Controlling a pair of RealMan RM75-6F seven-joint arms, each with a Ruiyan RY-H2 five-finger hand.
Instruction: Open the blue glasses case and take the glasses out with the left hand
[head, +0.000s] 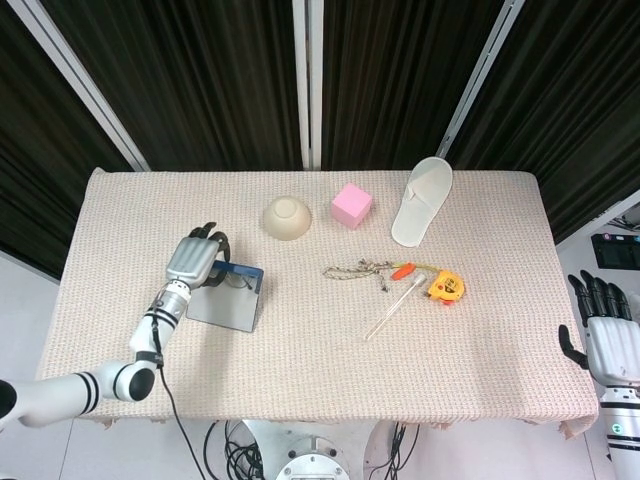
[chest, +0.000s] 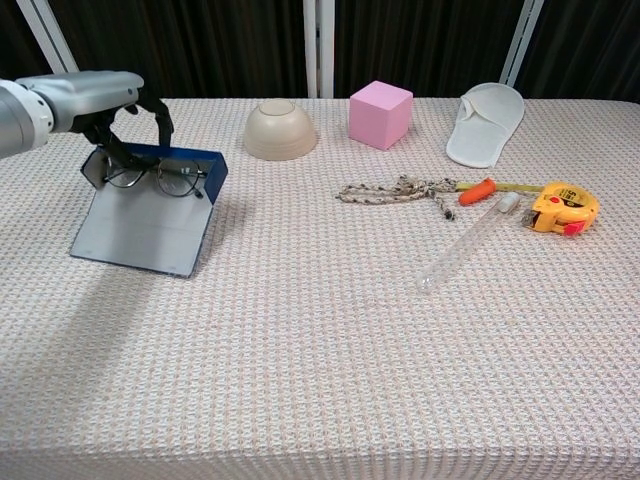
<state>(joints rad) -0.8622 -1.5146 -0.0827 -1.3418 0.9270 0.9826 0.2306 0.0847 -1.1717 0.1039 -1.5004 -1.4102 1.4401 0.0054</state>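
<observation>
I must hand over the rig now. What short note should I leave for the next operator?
Left hand: gripping the far end of the open blue glasses case, which is tilted up off the table.
Right hand: idle past the table's right edge, holding nothing.
Glasses: in the case.
Done: case opened.
Left: take out the glasses with the left hand.
</observation>
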